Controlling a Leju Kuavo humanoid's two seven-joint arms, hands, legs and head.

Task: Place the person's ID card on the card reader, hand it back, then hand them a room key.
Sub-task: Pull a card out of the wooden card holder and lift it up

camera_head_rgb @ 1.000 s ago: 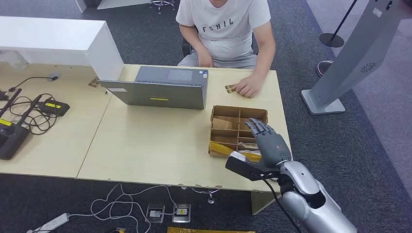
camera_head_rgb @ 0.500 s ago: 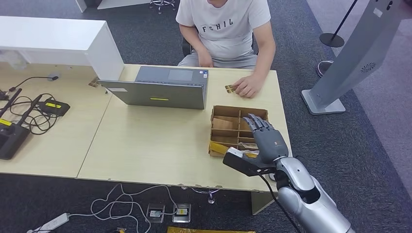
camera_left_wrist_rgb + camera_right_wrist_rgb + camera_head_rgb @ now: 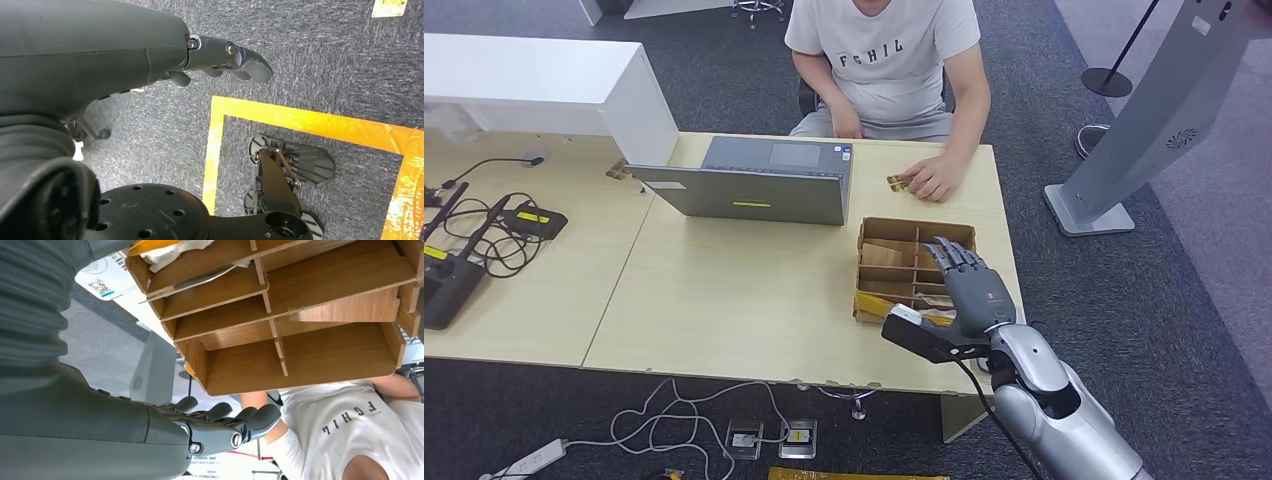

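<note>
Since a second ago the right hand (image 3: 972, 290) has slid a little to the left and away from the table's near edge, though it still hovers over the compartmented wooden box (image 3: 913, 268) at the near right corner of the table (image 3: 724, 290); nothing else on the table has shifted. The fingers (image 3: 955, 259) are stretched out and apart, holding nothing, and the right wrist view shows them (image 3: 220, 422) extended alongside the box's open compartments (image 3: 300, 315), which fits a hand lining itself up to pick something out rather than carrying anything. The box's nearest compartments hold what look like cards and paper, so I judge it to be the store of room keys, placed within the right arm's easy reach. The ID card is hard to place: the person's hand (image 3: 934, 180) rests at the far right edge of the table on a small yellowish thing (image 3: 896, 183), which may be the card already handed back, but it is too small to tell. An open laptop (image 3: 754, 180) lies along the far edge in front of the person, and I cannot pick out a card reader with certainty. The left hand (image 3: 220, 57) hangs beside the robot's body above the carpet, its fingers loosely extended around nothing, which suits an arm kept out of the way.
</note>
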